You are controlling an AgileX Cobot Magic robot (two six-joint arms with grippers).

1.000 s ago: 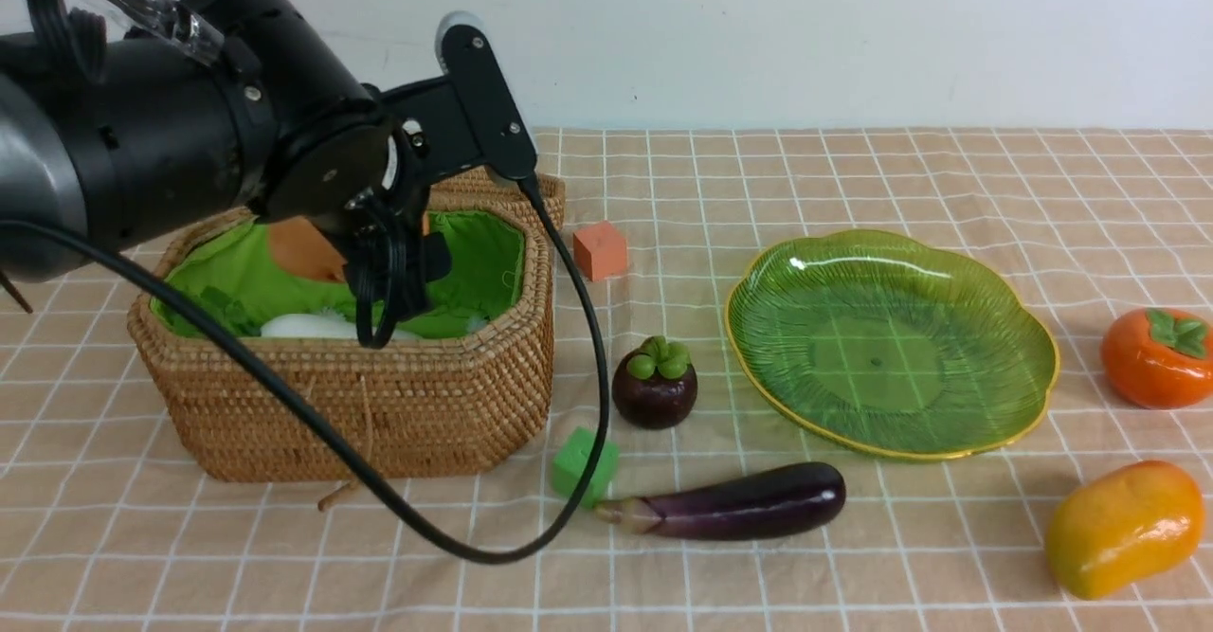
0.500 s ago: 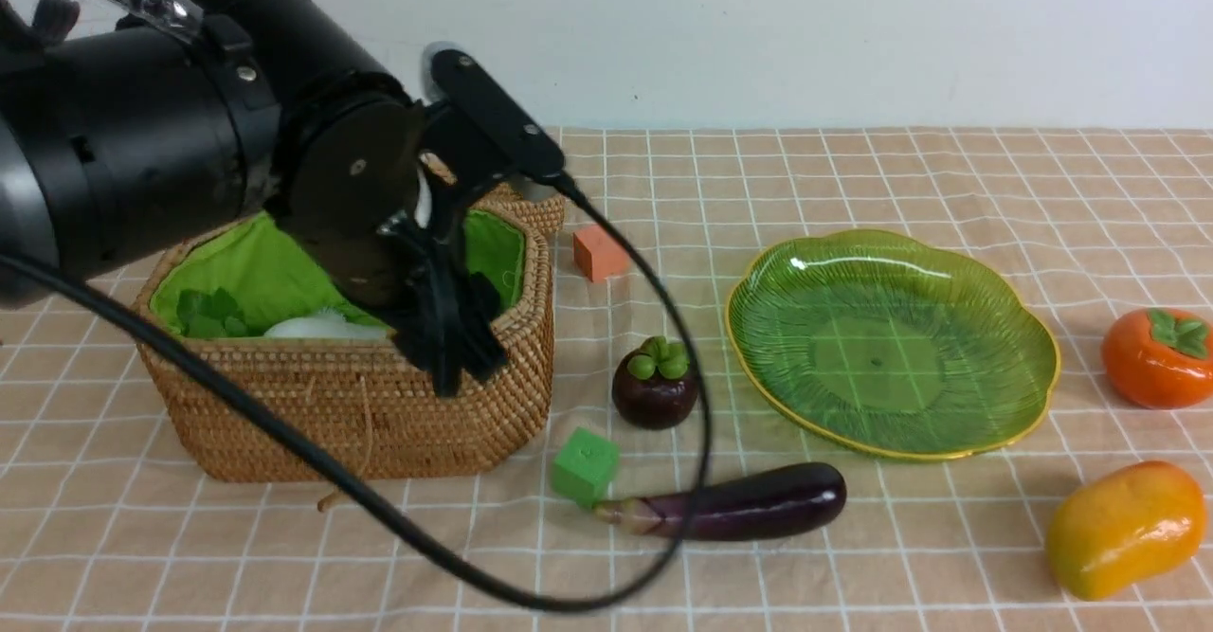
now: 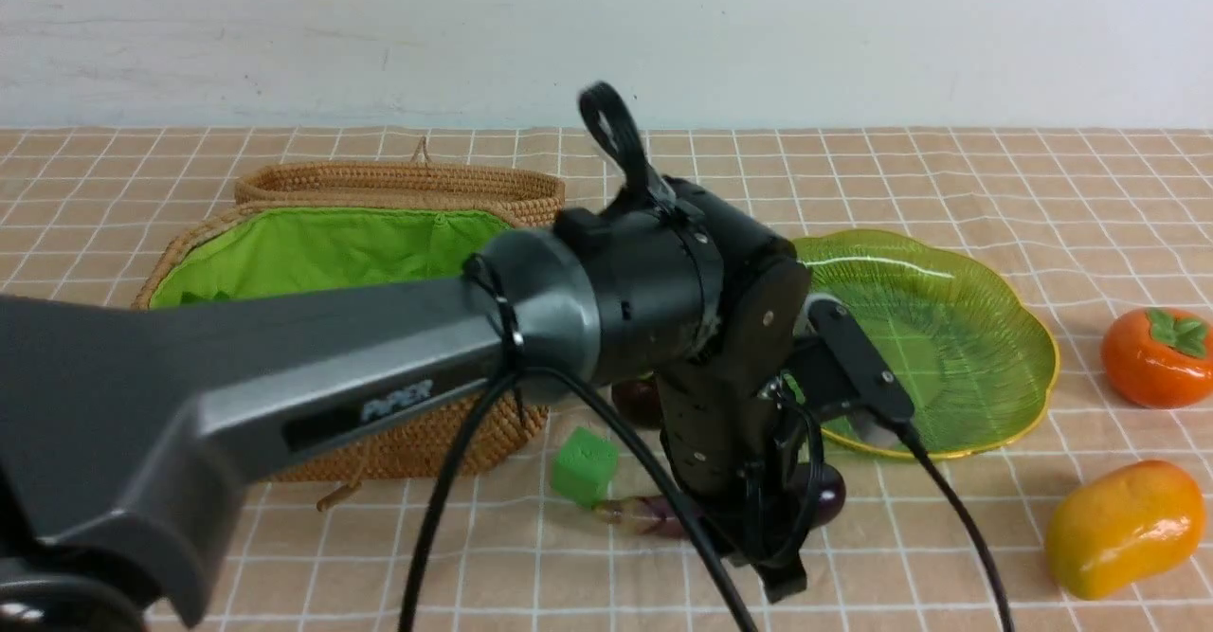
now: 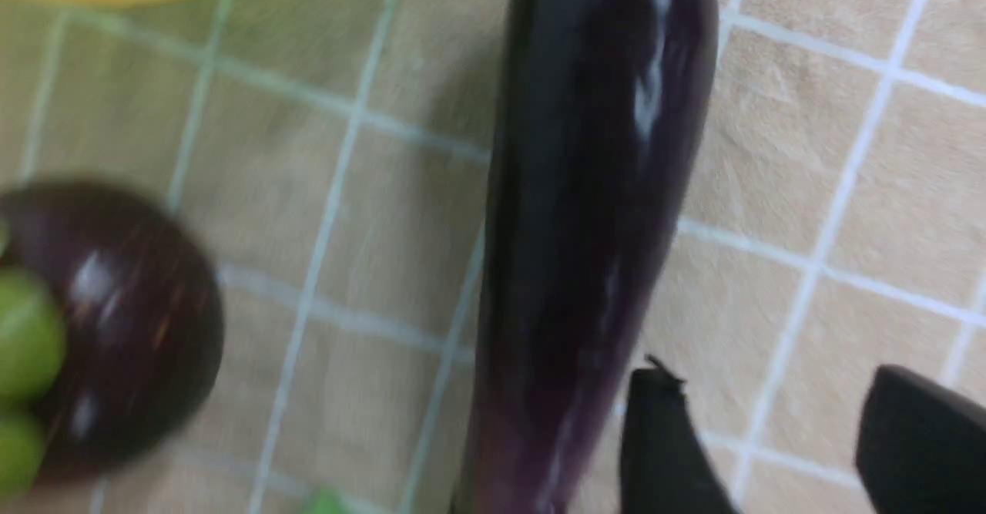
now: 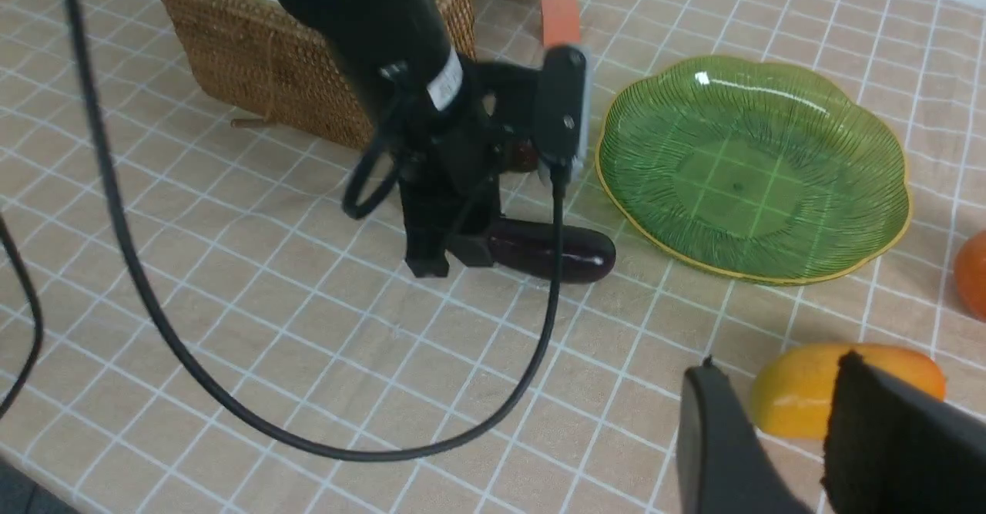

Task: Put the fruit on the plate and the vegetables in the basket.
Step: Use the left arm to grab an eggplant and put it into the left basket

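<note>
In the front view the left arm (image 3: 332, 367) hides most of the mangosteen (image 3: 637, 403), the middle of the eggplant (image 3: 633, 513), the left side of the plate (image 3: 995, 329) and much of the basket (image 3: 398, 442). The left wrist view is blurred: the mangosteen is cut by its left edge, the eggplant by its top and bottom edges. In the right wrist view the persimmon (image 5: 972, 275) is cut by the right edge.

Bright, even, diffuse light fills all three views; shadows fall soft and short. The front view is sharp, with pale glare streaks on the plate (image 3: 948, 329) right of centre. The left wrist view is smeared by motion blur: eggplant (image 4: 593, 213) and mangosteen (image 4: 115, 321) look soft, their highlights stretched. The right wrist view is crisp.
</note>
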